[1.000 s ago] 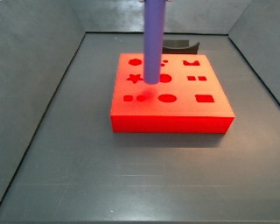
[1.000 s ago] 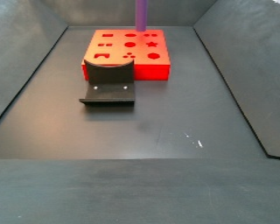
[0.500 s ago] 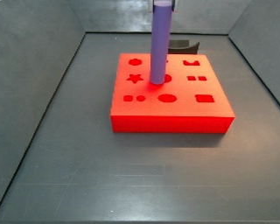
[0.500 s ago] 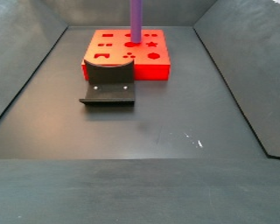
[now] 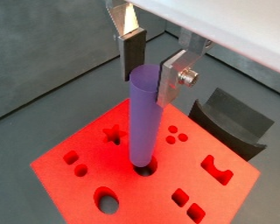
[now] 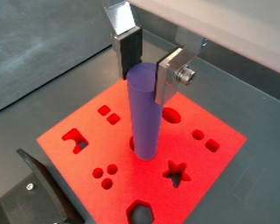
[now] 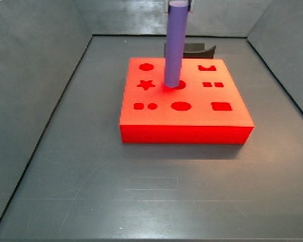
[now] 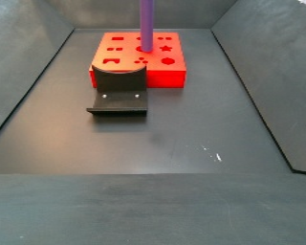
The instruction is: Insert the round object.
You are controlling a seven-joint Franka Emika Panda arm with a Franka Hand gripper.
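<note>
The round object, a long purple peg, shows in both wrist views (image 5: 143, 122) (image 6: 145, 114). It stands upright with its lower end at the edge of a round hole (image 5: 142, 166) of the red block (image 5: 149, 197) (image 6: 113, 147). The gripper (image 5: 150, 85) (image 6: 149, 74) is straight above the block. Its dark pad and silver finger lie against opposite sides of the peg's top end, shut on it. In both side views the peg (image 7: 176, 47) (image 8: 148, 24) rises from the block (image 7: 180, 132) (image 8: 163, 77) to the frame's top. The fingers are out of view in one of these views.
The dark fixture (image 8: 118, 96) (image 7: 200, 47) stands on the floor right against one side of the red block; it also shows in both wrist views (image 5: 230, 122) (image 6: 38, 192). Several other shaped holes pierce the block's top. Grey walls ring the dark floor (image 8: 168, 144).
The peg has come down: its lower end hung just above the block a second ago and now is at the edge of the round hole. It has stayed upright.
</note>
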